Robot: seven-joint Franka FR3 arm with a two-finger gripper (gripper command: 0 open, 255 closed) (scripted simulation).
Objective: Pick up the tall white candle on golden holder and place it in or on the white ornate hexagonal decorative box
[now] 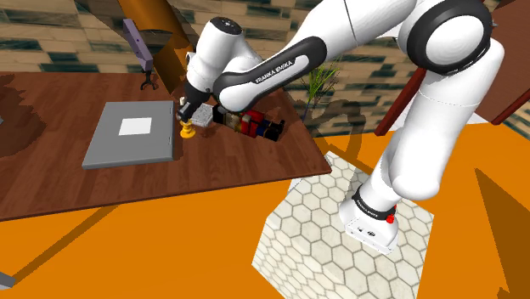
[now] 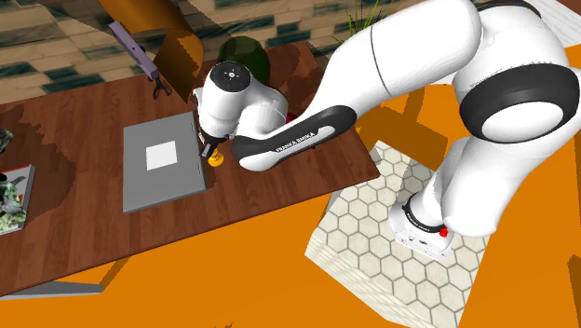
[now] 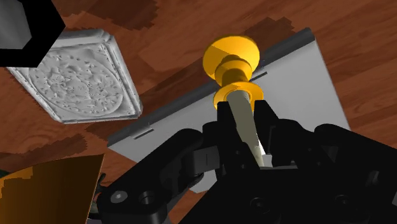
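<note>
A tall white candle (image 3: 248, 124) on a golden holder (image 3: 232, 60) stands clasped between my black fingers (image 3: 266, 121); the gripper (image 3: 244, 113) is shut on the candle's stem. From the shoulder view the golden holder (image 1: 188, 129) sits low at the table, under the gripper (image 1: 190, 115), just past the right-hand edge of a grey flat slab (image 1: 132, 134). I cannot tell whether the holder touches the wood. The white ornate box (image 3: 76, 76) lies on the brown table beyond the slab's edge, apart from the candle. In the second exterior view the holder (image 2: 216, 159) shows just below the hand (image 2: 209, 142).
The grey slab (image 2: 163, 166) with a white square lies on the brown table (image 1: 51, 178). A row of small dark and red items (image 1: 250, 124) lies to the right of the hand. A purple object on a stand (image 1: 141, 44) is at the back. My hexagon-tiled stand (image 1: 314, 229) is below.
</note>
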